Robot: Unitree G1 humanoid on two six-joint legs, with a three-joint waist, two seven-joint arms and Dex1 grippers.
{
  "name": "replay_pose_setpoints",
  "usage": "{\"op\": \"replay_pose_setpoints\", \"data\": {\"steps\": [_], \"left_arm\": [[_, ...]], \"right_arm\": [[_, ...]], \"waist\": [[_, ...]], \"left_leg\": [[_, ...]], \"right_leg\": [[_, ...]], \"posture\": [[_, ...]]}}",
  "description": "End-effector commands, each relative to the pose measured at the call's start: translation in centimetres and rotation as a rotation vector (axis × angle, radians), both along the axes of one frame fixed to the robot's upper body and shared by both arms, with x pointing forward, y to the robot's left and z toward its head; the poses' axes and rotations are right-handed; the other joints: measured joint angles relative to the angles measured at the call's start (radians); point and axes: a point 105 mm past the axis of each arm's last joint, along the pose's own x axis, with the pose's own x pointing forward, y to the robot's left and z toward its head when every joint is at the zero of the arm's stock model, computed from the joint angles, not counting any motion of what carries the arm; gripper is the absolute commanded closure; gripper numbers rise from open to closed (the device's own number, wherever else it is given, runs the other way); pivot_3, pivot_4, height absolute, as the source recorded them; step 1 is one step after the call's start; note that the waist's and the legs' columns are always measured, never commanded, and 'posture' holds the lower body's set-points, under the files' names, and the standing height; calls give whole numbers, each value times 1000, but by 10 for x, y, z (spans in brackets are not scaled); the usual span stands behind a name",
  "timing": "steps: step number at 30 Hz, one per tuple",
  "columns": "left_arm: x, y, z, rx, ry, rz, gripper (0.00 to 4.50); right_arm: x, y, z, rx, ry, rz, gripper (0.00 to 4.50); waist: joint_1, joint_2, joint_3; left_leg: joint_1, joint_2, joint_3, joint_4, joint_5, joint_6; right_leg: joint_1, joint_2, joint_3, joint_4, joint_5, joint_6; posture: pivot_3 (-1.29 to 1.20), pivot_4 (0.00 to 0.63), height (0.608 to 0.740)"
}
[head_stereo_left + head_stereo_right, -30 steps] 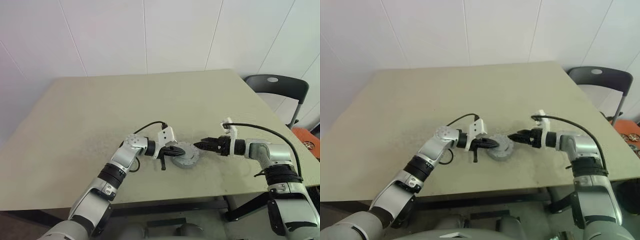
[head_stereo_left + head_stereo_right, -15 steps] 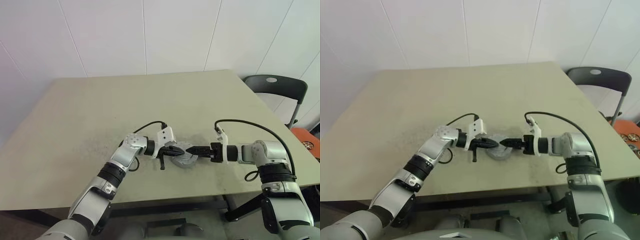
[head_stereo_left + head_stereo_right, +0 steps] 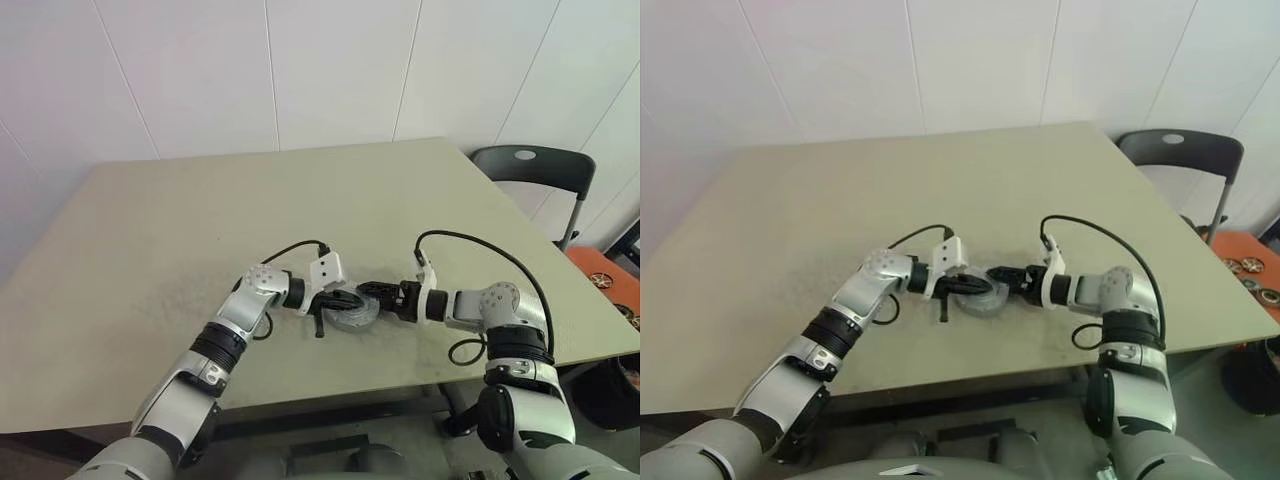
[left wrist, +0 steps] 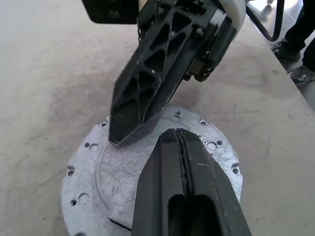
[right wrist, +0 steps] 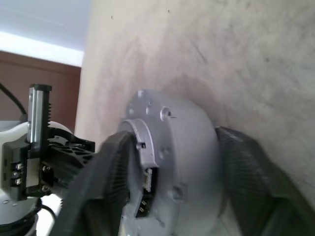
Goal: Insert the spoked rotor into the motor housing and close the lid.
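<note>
The housing [image 4: 152, 182] lies lid-up [image 4: 123, 167] near the counter's [image 3: 150, 230] front edge, mid-width. The left end effector [image 4: 182, 162], fingers shut together and empty, presses on the lid. The right end effector [image 5: 167, 182] straddles the housing's rim, fingers on either side. Best squeeze evenly and keep the left pressing straight down so the lid seats flat. Bare counter lies beyond; a chair [image 3: 525, 165] stands off right
</note>
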Motion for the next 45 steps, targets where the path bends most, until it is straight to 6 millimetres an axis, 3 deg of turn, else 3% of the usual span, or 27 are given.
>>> {"op": "replay_pose_setpoints", "data": {"steps": [1,2,11,15,17,19,22,26,32,37,41,45], "left_arm": [[-8,15,-34,113,91,31,4500],[-7,15,-34,111,91,32,4500],[-6,14,-28,73,81,56,4500],[11,10,-3,-86,56,162,4500],[28,13,22,-246,64,285,4500],[39,20,41,-379,99,376,4500],[40,31,55,-518,186,432,4500],[30,50,53,-591,264,496,4500],[23,102,47,-787,368,742,4500],[22,129,42,-975,474,893,3299],[21,124,51,-1213,609,869,1984],[17,104,37,-1219,746,875,693]], "right_arm": [[0,23,13,72,-24,74,2776],[0,23,13,73,-25,74,2999],[-4,31,14,104,-26,100,3192],[-5,31,12,91,-27,101,3194],[-5,32,12,96,-30,99,3194],[-5,33,12,104,-38,93,3209],[2,36,22,185,-74,46,3209],[25,30,35,294,-141,-117,3209],[51,22,48,385,-200,-315,3209],[63,30,50,444,-196,-398,3212],[68,42,50,475,-187,-431,3212],[67,36,53,500,-196,-438,3212]], "waist": [[2,0,0],[2,1,0],[3,2,0],[2,2,0],[3,1,0],[0,0,2],[1,-1,3],[7,0,4],[8,0,10],[8,0,10],[10,0,11],[9,-1,11]], "left_leg": [[0,0,0,0,0,0],[0,0,0,0,0,0],[6,0,0,0,0,0],[5,0,0,0,0,0],[5,0,0,0,0,0],[3,0,0,1,0,0],[-4,0,2,3,0,0],[-6,-1,3,3,1,0],[-6,-3,7,6,1,-1],[-6,-3,9,6,1,-1],[-6,-3,11,6,1,-1],[-7,-3,13,8,1,-1]], "right_leg": [[0,0,0,0,0,0],[0,0,0,0,0,0],[4,0,0,1,-1,1],[4,0,1,1,0,0],[4,0,1,1,0,0],[2,0,1,2,0,1],[-9,0,2,11,0,0],[-13,0,5,15,0,0],[-13,-2,10,15,0,0],[-13,-2,11,14,0,0],[-13,-2,12,14,0,0],[-13,-3,14,14,0,0]], "posture": [[0,0,740],[0,0,740],[0,0,740],[0,0,740],[0,0,740],[0,0,740],[0,0,740],[0,0,740],[0,0,740],[0,0,740],[0,0,740],[0,0,740]]}}
